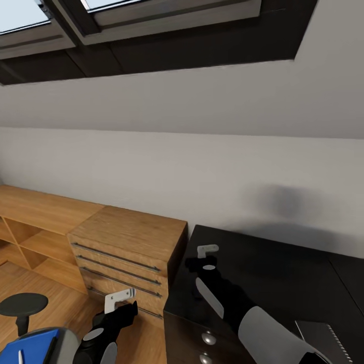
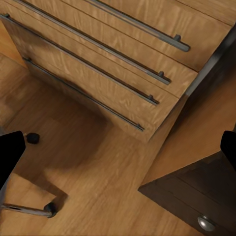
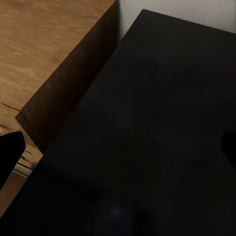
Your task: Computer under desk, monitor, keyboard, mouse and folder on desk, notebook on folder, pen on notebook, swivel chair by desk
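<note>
The swivel chair [image 1: 23, 305] shows at the lower left of the head view, with a black armrest and grey seat. A blue folder [image 1: 30, 346] lies on the seat, and a thin white pen [image 1: 20, 357] rests on it. My left gripper [image 1: 121, 302] hangs open beside the chair, in front of the wood drawers. In the left wrist view, the left gripper [image 2: 118, 147] is over the floor, with the chair's chrome leg and castor [image 2: 46, 209] below. My right gripper [image 1: 205, 257] hovers open over the desk [image 1: 283, 273] near its left end. The right gripper [image 3: 118, 147] holds nothing above the black top [image 3: 147, 123].
A light wood cabinet [image 1: 126, 237] with long bar handles stands against the desk's left end. The desk's black drawer unit [image 1: 205, 338] sits below the top. A flat dark grey item with a pale toothed edge [image 1: 323, 341] lies on the desk at the lower right. Skylight [image 1: 151, 20] overhead.
</note>
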Available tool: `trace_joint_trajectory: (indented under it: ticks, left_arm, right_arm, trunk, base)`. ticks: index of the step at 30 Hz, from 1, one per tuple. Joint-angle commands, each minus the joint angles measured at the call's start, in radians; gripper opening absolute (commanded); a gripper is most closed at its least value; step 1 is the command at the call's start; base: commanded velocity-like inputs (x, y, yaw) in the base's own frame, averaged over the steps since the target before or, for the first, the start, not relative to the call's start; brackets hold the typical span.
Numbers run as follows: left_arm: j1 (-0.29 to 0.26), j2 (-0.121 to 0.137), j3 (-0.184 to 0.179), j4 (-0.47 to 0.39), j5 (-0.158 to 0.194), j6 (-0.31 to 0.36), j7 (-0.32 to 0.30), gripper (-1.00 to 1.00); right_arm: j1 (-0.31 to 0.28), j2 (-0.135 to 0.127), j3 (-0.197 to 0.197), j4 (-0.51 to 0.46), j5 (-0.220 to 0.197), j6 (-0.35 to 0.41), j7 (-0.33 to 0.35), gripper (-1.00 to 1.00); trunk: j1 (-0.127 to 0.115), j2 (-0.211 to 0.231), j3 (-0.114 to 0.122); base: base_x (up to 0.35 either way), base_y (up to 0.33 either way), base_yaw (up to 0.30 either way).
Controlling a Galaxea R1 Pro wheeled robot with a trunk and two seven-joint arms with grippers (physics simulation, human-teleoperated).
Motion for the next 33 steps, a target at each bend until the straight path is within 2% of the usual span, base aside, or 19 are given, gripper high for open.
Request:
trace_joint_trajectory:
  ticks: [1,10,15,20,25,28,33]
  left_arm:
    - [-0.001,0.000,-0.001,-0.002,0.010,0.002,0.010,1.00]
    - [-0.001,0.000,0.000,-0.002,0.010,0.002,0.010,1.00]
    - [-0.001,0.001,0.001,-0.001,0.010,-0.015,0.011,1.00]
    - [-0.001,0.002,0.001,-0.002,0.010,-0.046,0.010,1.00]
    - [-0.001,0.002,0.001,-0.002,0.010,-0.050,0.010,1.00]
    - [-0.001,0.002,0.001,-0.002,0.010,-0.050,0.010,1.00]
    - [-0.001,0.002,0.001,-0.002,0.010,-0.050,0.010,1.00]
  right_arm:
    - [-0.001,-0.001,0.008,-0.001,-0.007,0.004,-0.008,1.00]
    - [-0.001,-0.002,0.019,0.001,-0.009,0.003,-0.008,1.00]
    - [-0.001,0.003,0.018,0.073,-0.015,0.011,-0.002,1.00]
    - [-0.001,0.004,0.015,0.095,-0.019,0.014,0.044,1.00]
    - [-0.001,0.004,0.011,0.099,-0.019,0.015,0.057,1.00]
    - [-0.001,0.004,-0.021,0.108,-0.019,0.015,0.060,1.00]
    - [-0.001,0.004,-0.036,0.113,-0.019,0.015,0.062,1.00]
  trunk:
    - [0.004,-0.008,-0.004]
    - [0.039,-0.071,-0.033]
    - [0.058,-0.106,-0.048]
    - [0.077,-0.141,-0.064]
    - [0.096,-0.176,-0.080]
    - [0.108,-0.197,-0.089]
    - [0.127,-0.232,-0.105]
  base:
    - [0.001,0.000,0.000]
    - [0.000,0.000,0.000]
    - [0.000,0.000,0.000]
    - [0.000,0.000,0.000]
    - [0.000,0.000,0.000]
    - [0.000,0.000,0.000]
    - [0.000,0.000,0.000]
